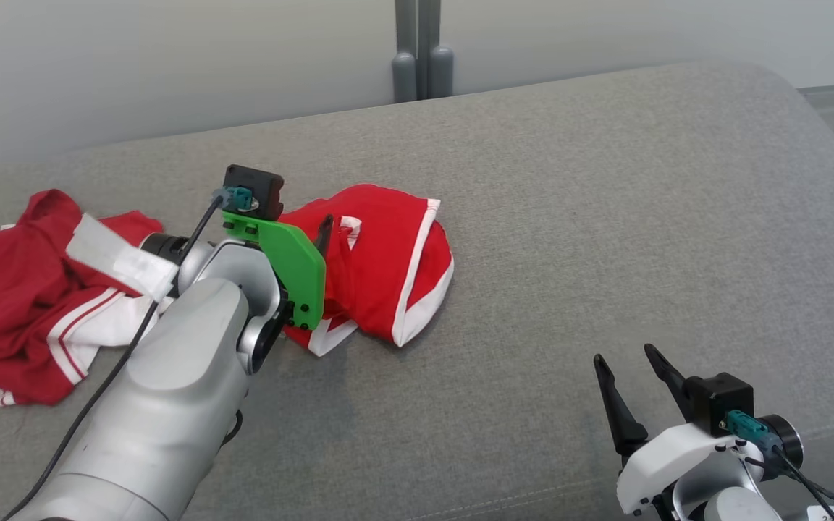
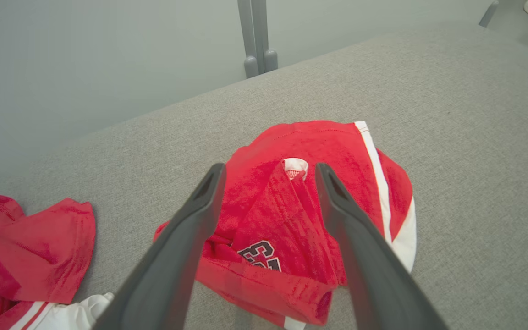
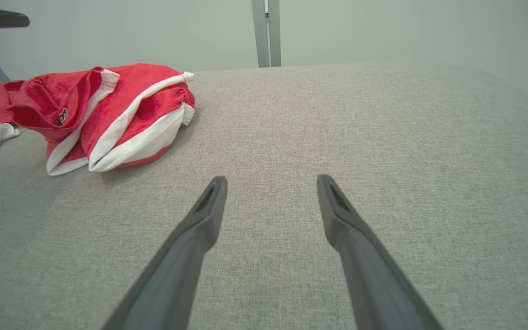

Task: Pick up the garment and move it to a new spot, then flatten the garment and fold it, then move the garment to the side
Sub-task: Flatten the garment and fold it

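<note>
**Left fingers (image 2: 197, 215) open over the red garment (image 2: 268, 206)**

The left fingers stand spread apart just above the garment, a rumpled red heap with white trim lying near the middle of the grey fabric surface (image 1: 605, 217). Neither finger pinches cloth. The right fingers (image 1: 616, 409) are likewise open, over bare surface well apart from the garment. A second red garment (image 1: 19, 304) lies at the robot's left.

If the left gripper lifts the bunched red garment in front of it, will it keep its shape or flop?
Probably floppy: the red garment lies in soft folds, so it would likely sag and unfold from one pinch. Likely light, being thin cloth. Pushed, it may bunch rather than slide, since the grey cushion looks coarsely woven.
</note>
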Controlling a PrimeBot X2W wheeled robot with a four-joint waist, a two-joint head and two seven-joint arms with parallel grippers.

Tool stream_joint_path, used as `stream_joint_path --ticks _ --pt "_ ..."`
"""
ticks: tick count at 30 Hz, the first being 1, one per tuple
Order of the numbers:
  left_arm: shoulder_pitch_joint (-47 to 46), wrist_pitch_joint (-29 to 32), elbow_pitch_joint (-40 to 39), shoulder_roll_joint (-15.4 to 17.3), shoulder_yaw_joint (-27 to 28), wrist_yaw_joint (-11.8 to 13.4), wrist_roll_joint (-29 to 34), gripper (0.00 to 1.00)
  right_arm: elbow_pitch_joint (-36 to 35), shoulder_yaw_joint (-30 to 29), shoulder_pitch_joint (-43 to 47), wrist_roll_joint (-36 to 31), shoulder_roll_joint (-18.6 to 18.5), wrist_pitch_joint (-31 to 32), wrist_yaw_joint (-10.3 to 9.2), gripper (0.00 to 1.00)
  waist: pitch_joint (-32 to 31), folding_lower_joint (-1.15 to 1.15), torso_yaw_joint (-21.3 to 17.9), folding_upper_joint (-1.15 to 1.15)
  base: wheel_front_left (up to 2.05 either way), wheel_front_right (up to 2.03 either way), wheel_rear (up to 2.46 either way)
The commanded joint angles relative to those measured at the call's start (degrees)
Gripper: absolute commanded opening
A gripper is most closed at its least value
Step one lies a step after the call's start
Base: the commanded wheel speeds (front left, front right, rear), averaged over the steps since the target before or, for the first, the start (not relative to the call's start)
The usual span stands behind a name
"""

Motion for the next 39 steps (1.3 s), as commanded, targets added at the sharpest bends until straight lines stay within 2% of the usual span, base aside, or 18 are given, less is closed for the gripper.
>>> stream_joint_path --ticks 1,11,15,19,24,28,34,35,37,38,39 --pt "-1.21 2.21 0.01 -0.16 -0.44 0.18 -0.07 1.0 -0.47 0.39 -0.05 -0.29 -0.15 0.21 -0.02 1.0 0.95 0.0 -2.82 0.0 0.0 0.0 0.0" --pt "-6.22 12.39 1.67 -2.05 -2.21 3.48 0.34 1.0 -0.75 1.58 -1.48 0.41 -0.12 -0.52 -0.02 1.0 5.53 0.0 -11.92 0.0 0.0 0.0 0.0" --pt "-8.0 13.76 1.93 -2.01 -3.26 3.45 1.32 1.0 -0.43 1.97 -1.86 0.9 -0.11 -0.98 -0.02 1.0 6.99 0.0 -14.27 0.0 0.0 0.0 0.0" --pt "-9.64 15.19 3.16 -1.44 -4.39 4.87 2.6 1.0 0.32 2.48 -2.55 2.23 -0.09 -2.09 -0.02 1.0 9.07 0.0 -17.21 0.0 0.0 0.0 0.0" --pt "-10.89 16.86 4.42 -0.63 -5.9 5.56 3.95 1.0 1.28 2.6 -3.21 3.0 -0.09 -3.18 -0.02 1.0 10.79 0.0 -18.61 0.0 0.0 0.0 0.0" --pt "-12.08 18.17 5.47 0.22 -6.93 7.05 5.41 1.0 2.08 2.8 -3.79 3.61 -0.09 -4.04 -0.02 1.0 11.92 0.0 -18.77 0.0 0.0 0.0 0.0" --pt "-12.61 17.97 6.3 1.12 -7.45 7.75 5.71 1.0 3.38 3.3 -4.69 4.22 -0.11 -4.94 -0.02 1.0 12.57 0.0 -18.6 0.0 0.0 0.0 0.0" --pt "-12.47 17.85 6.52 1.22 -7.44 7.83 5.6 0.96 3.58 3.4 -4.82 4.37 -0.09 -5.02 -0.02 1.0 12.64 0.0 -18.53 0.0 0.0 0.0 0.0" --pt "-12.43 17.48 6.7 1.2 -7.4 7.84 5.44 0.8 3.91 3.61 -4.99 4.47 -0.1 -5.22 -0.02 1.0 12.8 0.0 -18.34 0.0 0.0 0.0 0.0" --pt "-12.54 17.45 6.77 1.14 -7.43 7.79 5.38 0.49 4.08 3.68 -5.09 4.54 -0.11 -5.35 -0.02 1.0 12.89 0.0 -18.23 0.0 0.0 0.0 0.0" --pt "-12.64 17.25 6.85 1.05 -7.42 7.73 5.26 0.3 4.27 3.74 -5.22 4.63 -0.11 -5.46 -0.02 1.0 12.97 0.0 -18.12 0.0 0.0 0.0 0.0"
